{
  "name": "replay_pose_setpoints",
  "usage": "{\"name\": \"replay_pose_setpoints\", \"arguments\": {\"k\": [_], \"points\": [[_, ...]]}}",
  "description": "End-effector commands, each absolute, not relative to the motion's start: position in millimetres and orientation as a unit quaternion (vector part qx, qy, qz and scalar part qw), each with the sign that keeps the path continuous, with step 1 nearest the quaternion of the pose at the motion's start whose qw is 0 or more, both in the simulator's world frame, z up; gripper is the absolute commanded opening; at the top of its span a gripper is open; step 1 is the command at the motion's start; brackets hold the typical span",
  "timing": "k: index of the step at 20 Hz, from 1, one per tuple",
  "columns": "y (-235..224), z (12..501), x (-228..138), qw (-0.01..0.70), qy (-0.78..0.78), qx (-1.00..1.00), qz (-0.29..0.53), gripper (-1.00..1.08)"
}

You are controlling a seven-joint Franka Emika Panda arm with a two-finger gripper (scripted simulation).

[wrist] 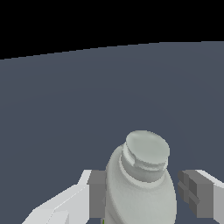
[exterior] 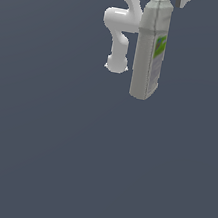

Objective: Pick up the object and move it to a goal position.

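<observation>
bottle upright between the tool's fingers.

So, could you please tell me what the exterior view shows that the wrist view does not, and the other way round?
Only the exterior view shows the bottle at full height, upright, with its green-and-white label, and the white arm links behind it on the exterior view's left.

Only the wrist view shows the flat top of the round cap from above and how the jaws stand: one pad against the bottle's shoulder, the other with a small gap showing.

Both show the pale-grey bottle, the gripper at its neck, and the plain dark grey-blue surface.
</observation>
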State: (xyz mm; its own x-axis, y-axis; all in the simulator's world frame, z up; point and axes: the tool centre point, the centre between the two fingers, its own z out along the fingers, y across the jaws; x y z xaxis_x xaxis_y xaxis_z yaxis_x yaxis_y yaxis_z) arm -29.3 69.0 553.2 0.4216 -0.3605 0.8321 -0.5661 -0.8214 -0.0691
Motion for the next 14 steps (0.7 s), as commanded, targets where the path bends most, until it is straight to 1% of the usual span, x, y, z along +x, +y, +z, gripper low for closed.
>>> {"name": "replay_pose_setpoints", "arguments": {"k": [1, 6, 14], "points": [[65, 565, -25, 0.109, -0.278, 0.833, 0.467, -1.00], [52, 579, -9, 0.109, -0.278, 0.832, 0.467, -1.00], [25, 609, 27, 0.110, -0.278, 0.832, 0.467, -1.00]]}}
